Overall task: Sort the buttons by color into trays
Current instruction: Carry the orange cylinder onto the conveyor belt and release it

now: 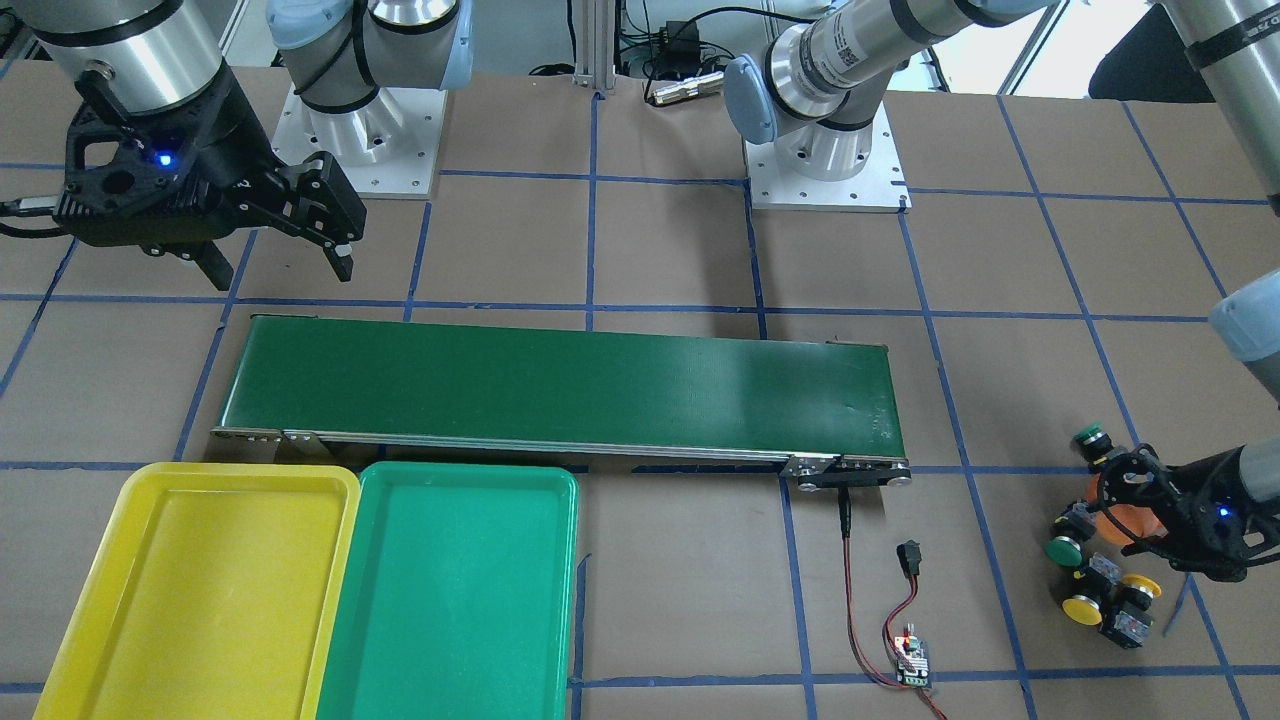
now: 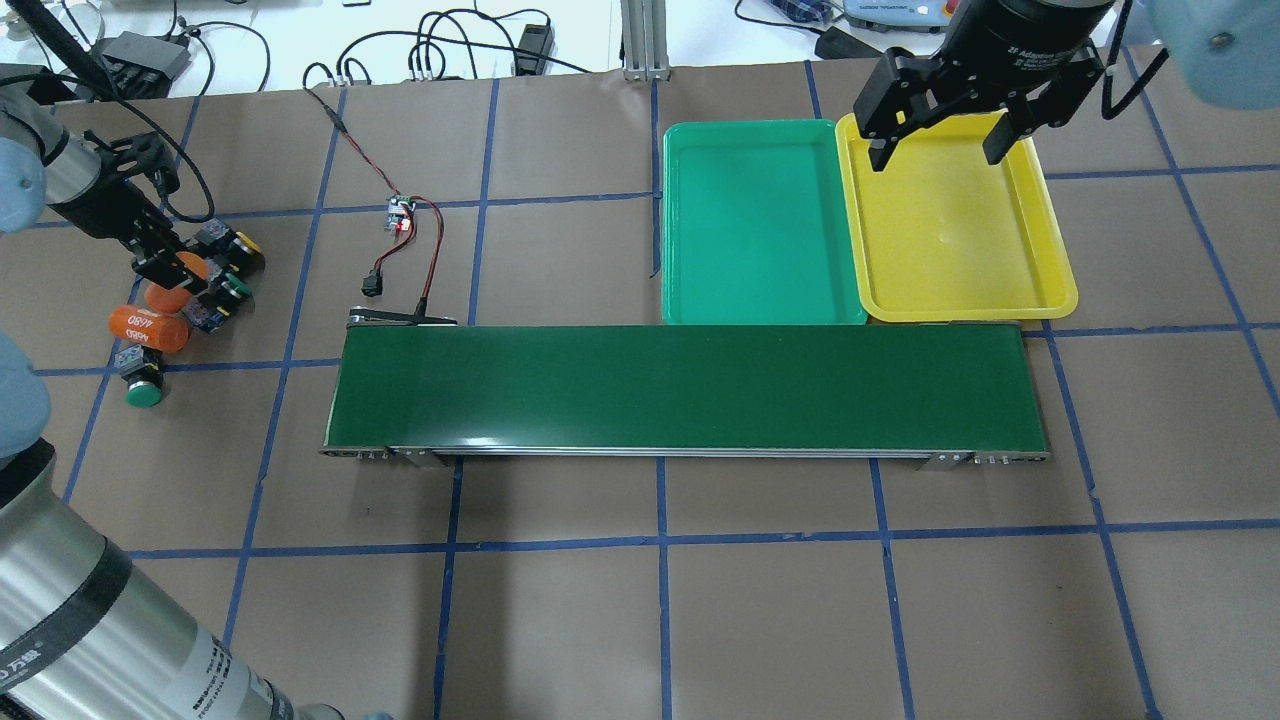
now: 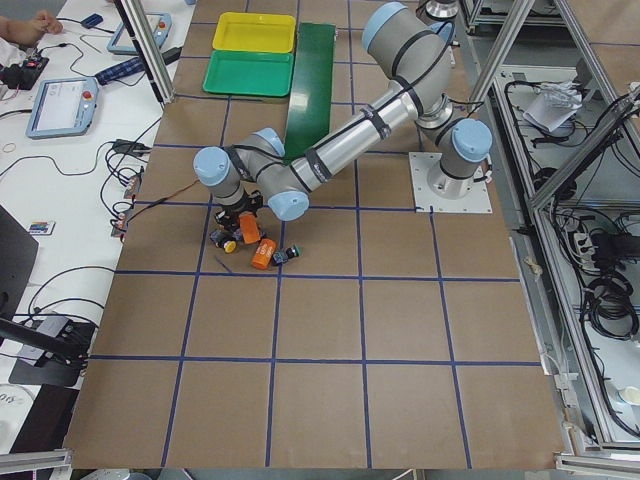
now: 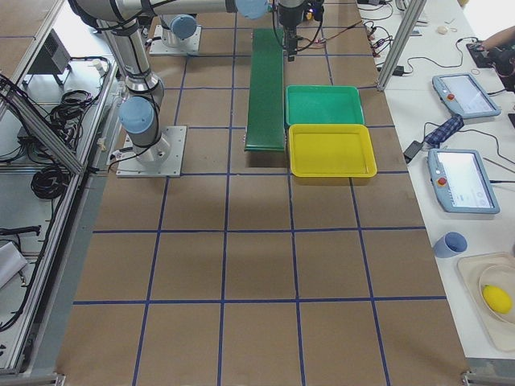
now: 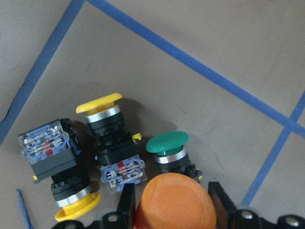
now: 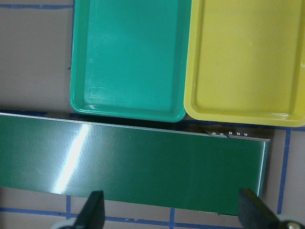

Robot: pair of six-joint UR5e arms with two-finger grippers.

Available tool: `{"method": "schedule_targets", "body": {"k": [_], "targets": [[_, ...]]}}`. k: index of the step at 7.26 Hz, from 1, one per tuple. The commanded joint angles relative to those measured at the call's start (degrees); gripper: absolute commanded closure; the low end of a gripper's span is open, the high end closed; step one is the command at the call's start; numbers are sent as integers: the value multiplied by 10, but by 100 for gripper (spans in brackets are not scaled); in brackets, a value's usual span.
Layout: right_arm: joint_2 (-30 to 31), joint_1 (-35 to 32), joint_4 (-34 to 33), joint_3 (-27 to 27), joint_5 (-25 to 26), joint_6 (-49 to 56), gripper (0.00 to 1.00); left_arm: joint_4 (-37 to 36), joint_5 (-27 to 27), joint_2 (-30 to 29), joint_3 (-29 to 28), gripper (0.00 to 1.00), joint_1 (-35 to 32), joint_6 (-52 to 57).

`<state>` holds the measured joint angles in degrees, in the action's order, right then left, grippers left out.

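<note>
left gripper [image 5: 170, 193] seemingly closed on an orange cylinder [image 5: 176, 214], not a button; nearest green button [image 5: 167, 148] just beside it, lying with its long axis running away from the gripper, cap outward. right gripper [image 2: 940, 155] spread wide, well apart near the yellow tray [image 2: 960, 240] and green tray [image 2: 760, 230], so the left one far nearer. counted: two green buttons [image 2: 145, 390], two yellow buttons [image 5: 101, 112], all on the table [image 2: 700, 600]; two trays, neither holding any.

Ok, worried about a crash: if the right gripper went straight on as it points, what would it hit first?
Probably the green belt, bare below the open right gripper in the wrist view; depth is unclear, so possibly the table at its edge.
</note>
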<state>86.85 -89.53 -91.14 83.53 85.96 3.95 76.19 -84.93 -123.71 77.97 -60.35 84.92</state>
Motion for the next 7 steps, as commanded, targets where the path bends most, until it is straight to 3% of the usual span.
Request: {"method": "schedule_targets", "body": {"k": [1,3,5,6,7], "targets": [[0,1,0,0,0,0,0,42,-4,74,31,100,-84,-65],[0,1,0,1,0,0,0,44,4,150,134,100,-162,-78],[0,1,0,0,0,0,0,-3,-12,190,191,100,-271,-140],[0,1,0,1,0,0,0,-9,-77,210,216,100,-298,-131],[0,1,0,1,0,0,0,-12,-97,225,246,100,-304,-128]]}}
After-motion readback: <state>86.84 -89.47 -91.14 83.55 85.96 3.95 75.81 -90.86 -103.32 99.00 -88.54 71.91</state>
